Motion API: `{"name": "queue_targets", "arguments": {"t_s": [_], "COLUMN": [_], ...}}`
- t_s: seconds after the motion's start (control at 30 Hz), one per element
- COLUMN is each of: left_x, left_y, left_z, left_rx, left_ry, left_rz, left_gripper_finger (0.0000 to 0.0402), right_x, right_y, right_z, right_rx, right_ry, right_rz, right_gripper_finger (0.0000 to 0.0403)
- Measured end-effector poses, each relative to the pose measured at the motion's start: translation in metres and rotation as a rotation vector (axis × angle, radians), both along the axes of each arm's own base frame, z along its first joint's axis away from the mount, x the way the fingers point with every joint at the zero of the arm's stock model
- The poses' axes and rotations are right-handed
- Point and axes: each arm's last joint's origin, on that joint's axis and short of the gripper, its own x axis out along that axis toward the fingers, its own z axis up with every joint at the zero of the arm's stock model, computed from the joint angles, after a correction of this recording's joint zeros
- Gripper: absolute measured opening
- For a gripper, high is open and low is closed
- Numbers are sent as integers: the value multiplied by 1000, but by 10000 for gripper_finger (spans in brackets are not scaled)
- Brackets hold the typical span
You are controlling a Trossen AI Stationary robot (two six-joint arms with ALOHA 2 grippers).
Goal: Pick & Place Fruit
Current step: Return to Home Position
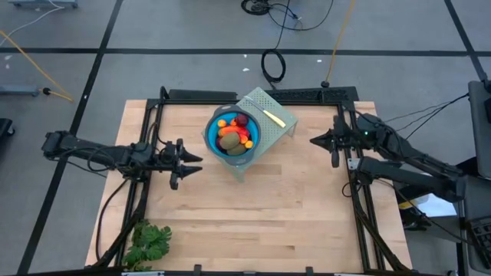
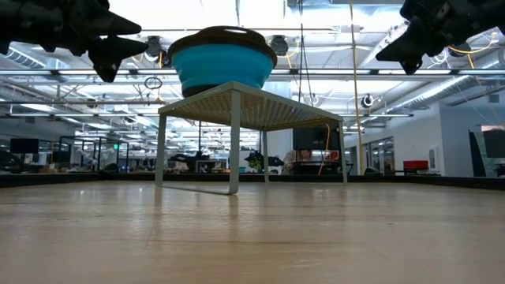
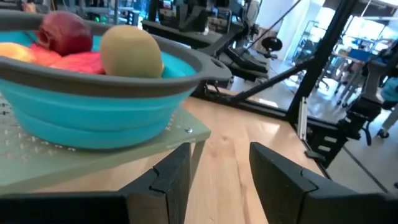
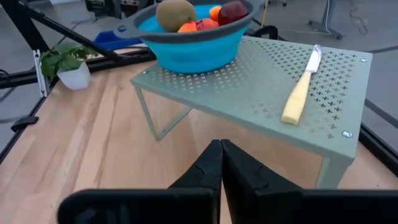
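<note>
The fruit (image 1: 234, 133) lies piled in a blue bowl (image 1: 212, 138) with a grey rim. I make out a brown-green oval (image 3: 130, 51), a dark red ball (image 3: 64, 32) and orange pieces (image 4: 214, 12). The bowl stands on a pale green perforated rack (image 4: 273, 93) at the table's far middle. My left gripper (image 1: 192, 163) hangs open above the table, left of the rack, with nothing between its fingers. My right gripper (image 1: 316, 140) hangs shut to the right of the rack, holding nothing.
A cream-handled knife (image 4: 301, 87) lies on the rack beside the bowl. A leafy green bunch (image 1: 149, 244) sits at the table's near left corner. Black frame rails (image 1: 146, 192) run along the table's left and right sides. Bare wood (image 1: 261, 215) spreads in front of the rack.
</note>
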Motion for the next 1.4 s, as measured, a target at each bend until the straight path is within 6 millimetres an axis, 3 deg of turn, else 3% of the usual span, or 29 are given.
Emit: {"name": "queue_targets", "arguments": {"t_s": [0.13, 0.47, 1.07, 1.4], "left_x": [-1, -12, -38, -43], "left_y": [0, 2, 8, 10], "left_z": [-7, -46, -43, -46], "left_rx": [-5, -54, 25, 27], "left_ry": [-51, -112, -134, -108], "left_rz": [10, 10, 58, 104], "left_gripper_finger": [161, 161, 161, 161], "right_x": [-4, -14, -38, -32], "right_y": [2, 7, 19, 16], "right_z": [-10, -27, -28, -61], "right_rx": [2, -20, -58, -30], "right_ry": [-4, -40, -100, -248], "right_rz": [-2, -5, -34, -48], "right_gripper_finger": [0, 0, 0, 0]}}
